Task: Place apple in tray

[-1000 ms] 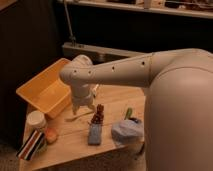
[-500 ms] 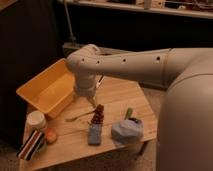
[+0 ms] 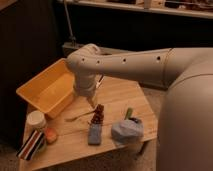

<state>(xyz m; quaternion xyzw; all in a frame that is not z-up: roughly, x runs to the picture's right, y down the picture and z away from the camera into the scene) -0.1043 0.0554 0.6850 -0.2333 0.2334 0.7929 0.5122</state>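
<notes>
apple (image 3: pixel 50 135) is sitting on the worktop (image 3: pixel 120 97), front-left corner, outside the tray (image 3: pixel 49 91). It's resting just beside a striped packet (image 3: pixel 31 145) on its left, and a white jar (image 3: pixel 36 120) is standing just behind it.

tray is sitting at the back-left of the worktop, long side running diagonally, nothing showing inside it. apple and tray are lying apart, with the jar between them.

end effector (image 3: pixel 92 103) is hanging below the wrist, just off the tray's near-right corner, over bare wood. It's well apart from the apple. Can't tell if it's released or clenched; nothing is showing in its grasp.

Also lying on the worktop: a dark red knobbly item (image 3: pixel 98 115) just in front of the end effector, a pale utensil (image 3: pixel 76 118) to the left of that, a grey-blue pouch (image 3: pixel 94 134) in front of the red item, a crumpled blue bag (image 3: pixel 127 130) at front-right, and a green item (image 3: pixel 129 113) poking out behind the bag.
</notes>
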